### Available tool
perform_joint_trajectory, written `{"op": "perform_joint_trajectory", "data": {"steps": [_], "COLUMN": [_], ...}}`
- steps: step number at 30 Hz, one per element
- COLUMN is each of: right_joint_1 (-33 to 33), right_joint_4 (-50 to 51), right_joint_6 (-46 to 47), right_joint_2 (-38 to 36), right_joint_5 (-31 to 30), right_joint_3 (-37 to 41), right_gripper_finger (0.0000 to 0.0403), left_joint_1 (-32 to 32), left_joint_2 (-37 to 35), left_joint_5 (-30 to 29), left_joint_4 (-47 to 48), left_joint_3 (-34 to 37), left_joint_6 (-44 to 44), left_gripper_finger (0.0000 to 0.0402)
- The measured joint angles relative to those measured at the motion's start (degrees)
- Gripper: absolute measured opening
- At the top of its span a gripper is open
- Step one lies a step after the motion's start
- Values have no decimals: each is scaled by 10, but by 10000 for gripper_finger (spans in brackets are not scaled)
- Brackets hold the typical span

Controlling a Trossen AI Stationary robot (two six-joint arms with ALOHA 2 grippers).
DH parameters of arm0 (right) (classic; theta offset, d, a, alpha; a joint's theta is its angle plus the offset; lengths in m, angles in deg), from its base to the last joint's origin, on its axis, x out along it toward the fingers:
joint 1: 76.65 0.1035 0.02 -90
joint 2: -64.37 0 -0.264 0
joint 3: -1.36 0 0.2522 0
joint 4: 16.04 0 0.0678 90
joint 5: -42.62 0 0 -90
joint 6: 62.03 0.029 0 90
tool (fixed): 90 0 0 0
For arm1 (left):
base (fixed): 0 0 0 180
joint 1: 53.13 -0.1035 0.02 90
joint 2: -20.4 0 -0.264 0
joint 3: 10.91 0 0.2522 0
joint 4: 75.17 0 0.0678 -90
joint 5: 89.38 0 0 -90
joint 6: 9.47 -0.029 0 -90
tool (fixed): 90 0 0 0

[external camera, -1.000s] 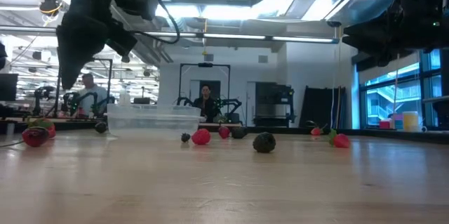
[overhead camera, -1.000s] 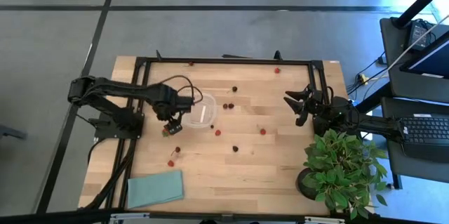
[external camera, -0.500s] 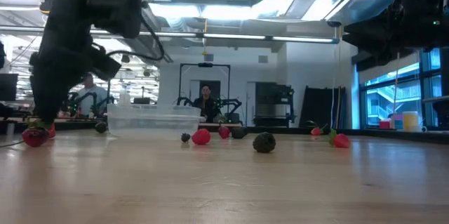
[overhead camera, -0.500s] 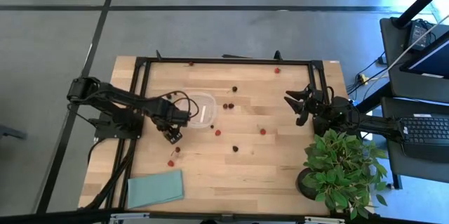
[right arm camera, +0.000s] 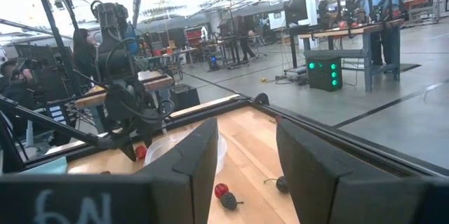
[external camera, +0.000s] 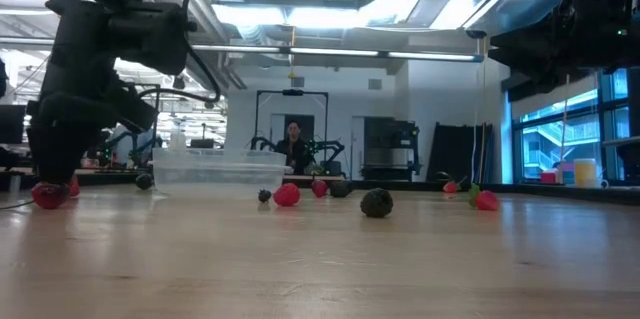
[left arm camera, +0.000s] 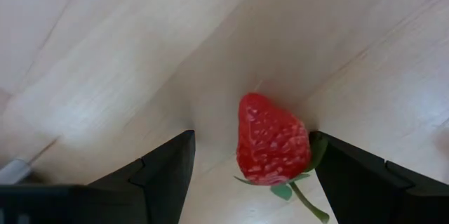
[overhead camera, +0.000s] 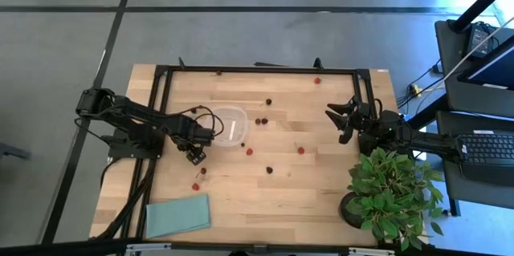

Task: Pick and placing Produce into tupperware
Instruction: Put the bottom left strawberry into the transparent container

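The produce lies scattered over the wooden table as small red and dark berries, such as a red one (overhead camera: pixel 249 151) and a dark one (overhead camera: pixel 269 170). The clear tupperware (overhead camera: pixel 229 125) stands left of centre. Just beside its near-left corner, my left gripper (overhead camera: pixel 193 153) points straight down and is open. A red strawberry (left arm camera: pixel 272 140) with a green top lies on the wood between its fingertips, close to one finger (left arm camera: pixel 351 175). In the low view that strawberry (external camera: pixel 48 195) sits under the gripper (external camera: pixel 50 174). My right gripper (overhead camera: pixel 341 119) waits at the right, level above the table and open.
A leafy potted plant (overhead camera: pixel 393 196) stands at the near right corner. A flat teal cloth (overhead camera: pixel 178 215) lies at the near left. A black frame rail (overhead camera: pixel 257 70) runs around the work area. People and benches show in the room beyond.
My left gripper has sunk from above the tupperware's near-left corner down to the table and drifted a little toward the near edge. It has stayed open and now straddles the strawberry. The strawberry and the tupperware have not moved.
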Motion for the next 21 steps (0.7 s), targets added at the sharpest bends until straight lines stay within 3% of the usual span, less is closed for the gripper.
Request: {"op": "perform_joint_trajectory", "data": {"steps": [8,21], "right_joint_1": [0,0], "right_joint_4": [0,0], "right_joint_6": [-15,-15], "right_joint_2": [0,0], "right_joint_5": [0,0], "right_joint_3": [0,0], "right_gripper_finger": [149,149], "left_joint_1": [-1,0], "left_joint_2": [1,1], "left_joint_5": [0,5], "left_joint_4": [-7,-14], "left_joint_3": [0,0], "left_joint_6": [0,-2], "left_gripper_finger": [260,153]}}
